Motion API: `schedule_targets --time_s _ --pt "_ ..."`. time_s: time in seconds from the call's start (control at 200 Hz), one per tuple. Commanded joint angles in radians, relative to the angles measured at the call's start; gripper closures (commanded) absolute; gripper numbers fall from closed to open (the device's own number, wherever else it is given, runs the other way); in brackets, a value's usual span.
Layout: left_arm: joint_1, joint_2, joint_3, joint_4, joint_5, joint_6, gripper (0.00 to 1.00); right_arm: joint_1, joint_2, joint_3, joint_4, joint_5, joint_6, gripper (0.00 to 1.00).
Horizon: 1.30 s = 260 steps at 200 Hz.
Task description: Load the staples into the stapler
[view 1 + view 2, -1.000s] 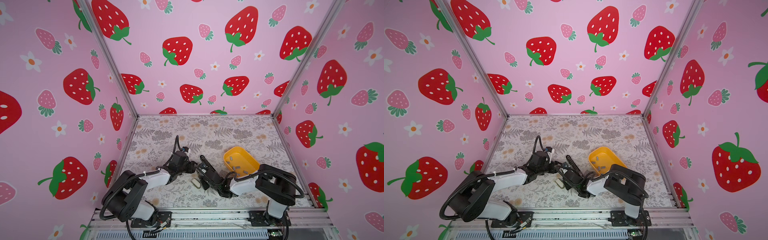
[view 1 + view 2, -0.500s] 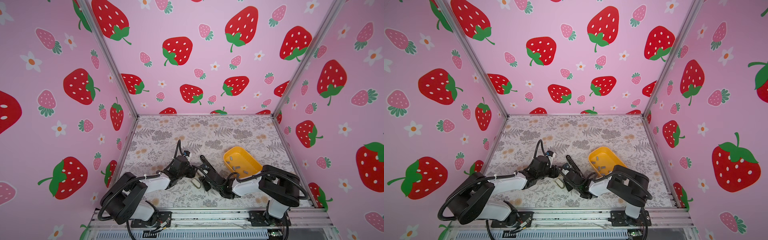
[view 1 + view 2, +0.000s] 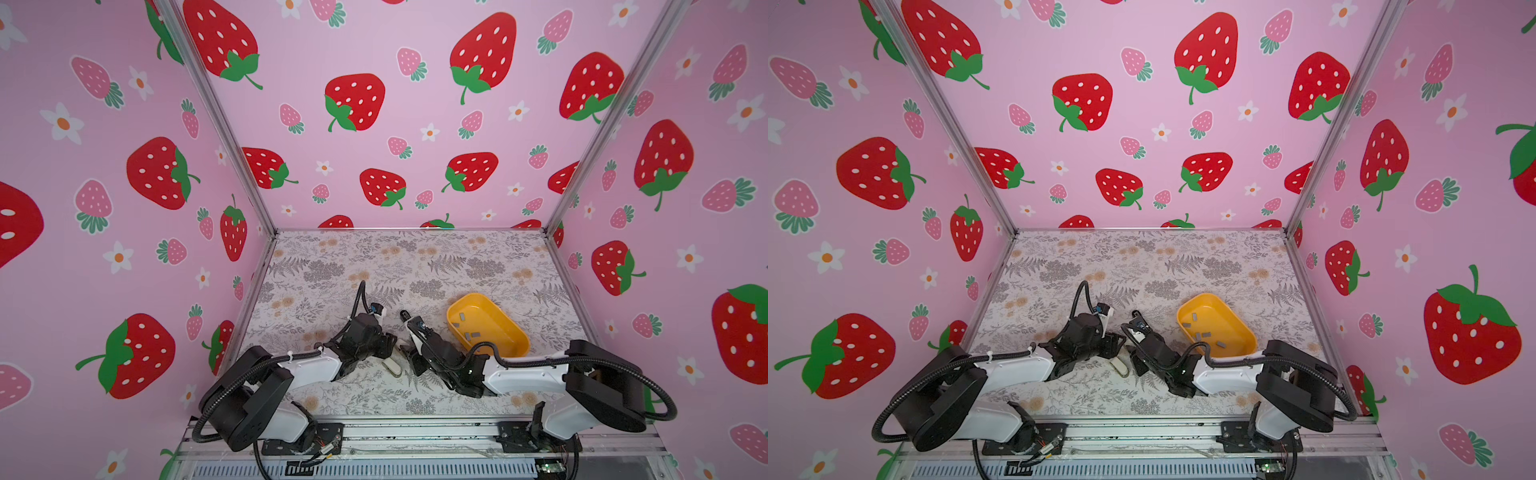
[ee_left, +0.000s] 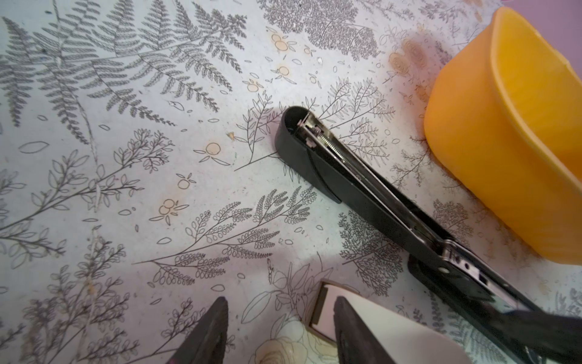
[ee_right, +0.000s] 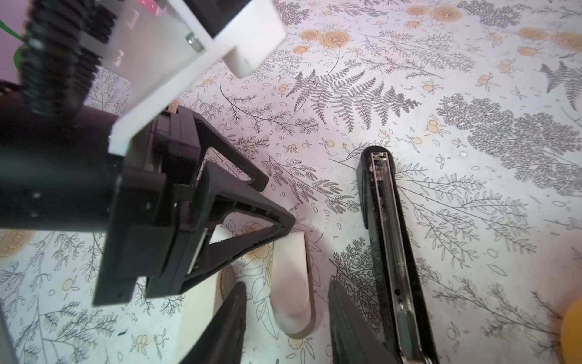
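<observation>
The black stapler (image 4: 362, 189) lies opened flat on the floral table, its metal staple channel (image 5: 390, 252) facing up. A white rounded piece with a tan rim (image 5: 291, 277) lies beside it; it also shows in both top views (image 3: 392, 368) (image 3: 1121, 365). My right gripper (image 5: 288, 327) is open, its fingers either side of that white piece without touching it. Facing it is my left gripper (image 4: 280, 331) (image 5: 277, 201), open over bare table, with one finger above the white piece's end. The staples (image 3: 465, 328) (image 3: 1198, 334) lie as small grey strips in the yellow tray (image 3: 503, 332).
The yellow tray (image 4: 504, 157) stands close beside the stapler's far side, to the right of both grippers. In both top views the arms hide most of the stapler. Pink strawberry walls enclose the table on three sides, with a metal rail along the front edge.
The left gripper has slid slightly right and nearer the front, toward the white piece. The right gripper has risen. The tray and staples have barely moved.
</observation>
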Motion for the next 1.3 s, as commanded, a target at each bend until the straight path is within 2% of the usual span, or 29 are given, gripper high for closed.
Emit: schedule_targets --time_s 0.0,0.1,0.33,0.85,1.295 --pt "-0.010 -0.022 -0.008 -0.001 -0.019 0.025 0.44 -0.006 0.026 0.016 -0.034 0.030 -0.002 0.60" --pt "-0.016 -0.027 -0.004 -0.004 -0.024 0.031 0.44 -0.013 0.065 0.041 -0.036 0.018 0.003 0.67" --pt "-0.039 -0.021 0.003 -0.005 -0.030 0.046 0.44 -0.018 0.113 0.055 -0.041 0.008 0.010 0.70" --pt "-0.090 0.001 -0.027 0.039 -0.066 0.065 0.44 -0.023 -0.039 0.027 -0.063 0.011 0.006 0.68" --pt "-0.106 -0.002 -0.047 0.058 -0.082 0.066 0.44 -0.046 0.128 0.039 -0.039 -0.020 0.042 0.76"
